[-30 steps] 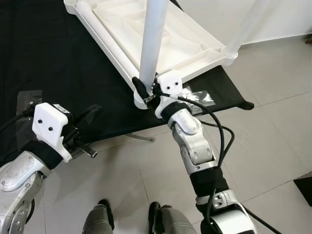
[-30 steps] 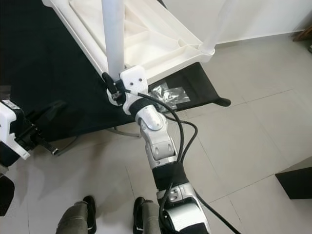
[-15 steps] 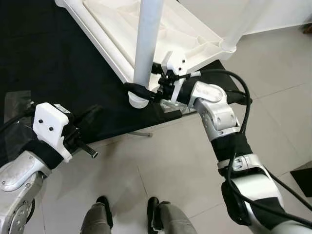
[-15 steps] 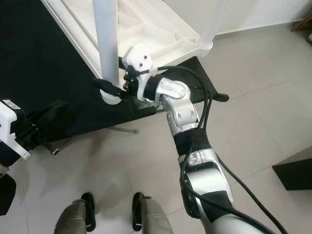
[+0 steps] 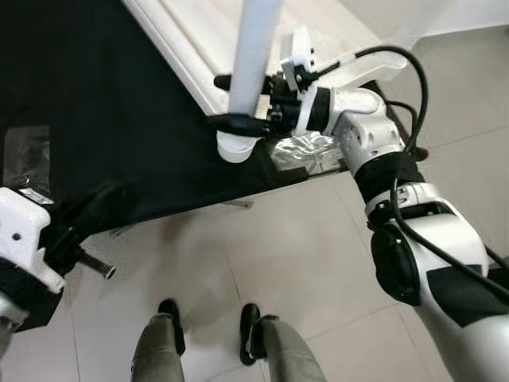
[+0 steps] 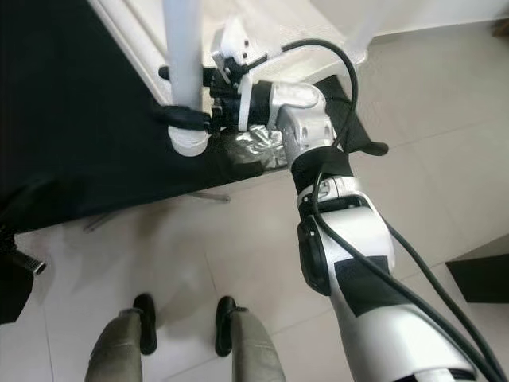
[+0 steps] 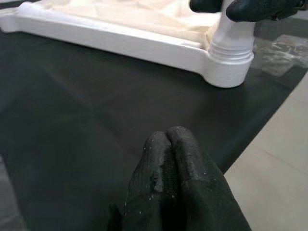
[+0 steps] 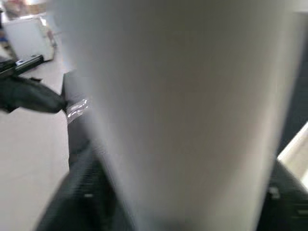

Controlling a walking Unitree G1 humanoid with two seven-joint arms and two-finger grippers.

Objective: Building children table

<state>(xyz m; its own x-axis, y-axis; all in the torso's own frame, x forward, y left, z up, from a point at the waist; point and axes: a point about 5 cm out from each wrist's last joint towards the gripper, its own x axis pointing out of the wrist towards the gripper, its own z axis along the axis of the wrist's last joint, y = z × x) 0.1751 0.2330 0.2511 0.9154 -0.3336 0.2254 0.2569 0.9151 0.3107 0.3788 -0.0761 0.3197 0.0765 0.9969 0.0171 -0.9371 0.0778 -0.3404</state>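
The white tabletop lies upside down on a black cloth. A white table leg stands upright in the near corner socket. My right gripper reaches in from the right and is shut on this leg just above the socket, one black finger on each side. The leg is pressed close between the fingers in the right wrist view. My left gripper is shut on nothing and hovers low over the cloth, well to the left of the socket.
A clear bag of hardware lies on the cloth beside the socket. A second leg stands in the far right corner. The cloth's front edge borders grey floor tiles. My feet are below. A dark object sits at right.
My right arm has swung from the near side of the leg round to its right side, still gripping it. The view has shifted, and the left arm sits lower and further left.
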